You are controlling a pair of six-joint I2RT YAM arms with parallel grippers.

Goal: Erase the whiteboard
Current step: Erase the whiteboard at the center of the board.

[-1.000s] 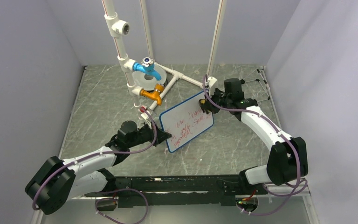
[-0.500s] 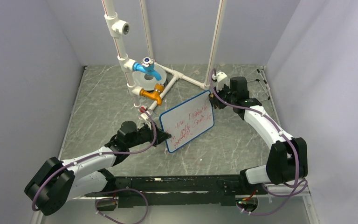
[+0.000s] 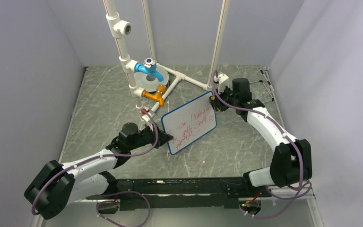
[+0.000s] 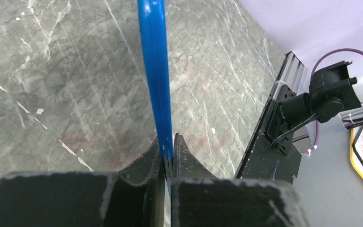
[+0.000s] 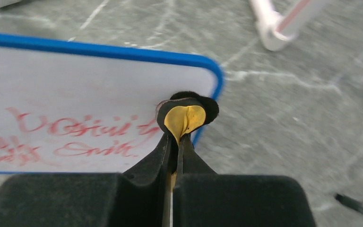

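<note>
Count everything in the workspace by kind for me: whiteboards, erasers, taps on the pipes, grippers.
1 whiteboard
1 eraser pad
2 pipe taps: blue tap, orange tap
2 grippers: left gripper, right gripper
Total: 6

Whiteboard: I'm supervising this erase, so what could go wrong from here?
The left end effector pinches the whiteboard only by its thin rim; wiping pressure could twist it loose. The pad in the right end effector sits at the board's corner and may slide off the edge. A white pipe stands near that arm; a wide stroke might hit it.
</note>
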